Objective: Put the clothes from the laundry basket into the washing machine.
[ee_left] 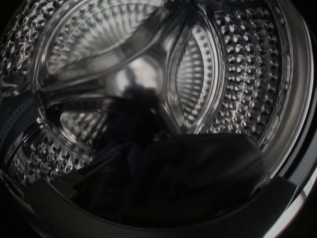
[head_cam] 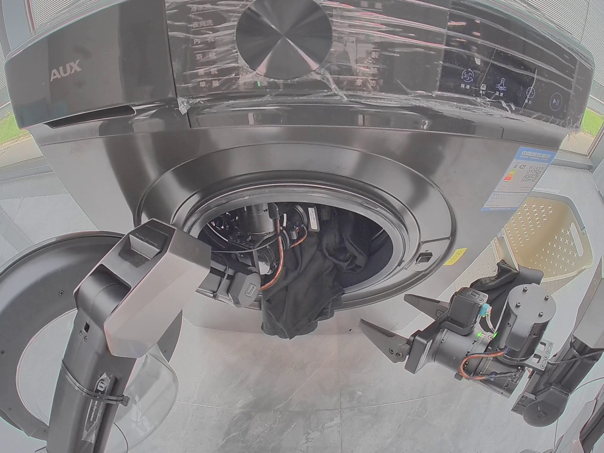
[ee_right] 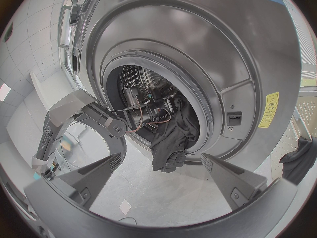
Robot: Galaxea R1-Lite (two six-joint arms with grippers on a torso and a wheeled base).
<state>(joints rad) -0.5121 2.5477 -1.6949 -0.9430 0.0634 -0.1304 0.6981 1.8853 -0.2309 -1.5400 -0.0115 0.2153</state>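
The washing machine (head_cam: 377,158) stands with its door open. A black garment (head_cam: 299,290) lies half in the drum and hangs over the lower rim of the opening (ee_right: 171,139). My left arm's wrist (head_cam: 261,240) is inside the opening, beside this garment. From inside, the steel drum (ee_left: 251,66) shows with dark cloth (ee_left: 198,169) heaped at the near rim. My right gripper (head_cam: 385,313) is open and holds nothing; it hovers in front of the machine, below and right of the opening (ee_right: 160,157). Another dark garment (head_cam: 503,281) is draped on the beige laundry basket (head_cam: 553,234).
The round door (head_cam: 38,297) is swung open to the left, beside my left arm. The basket (ee_right: 307,113) stands on the floor right of the machine. Grey floor tiles (head_cam: 283,385) lie bare in front of the opening.
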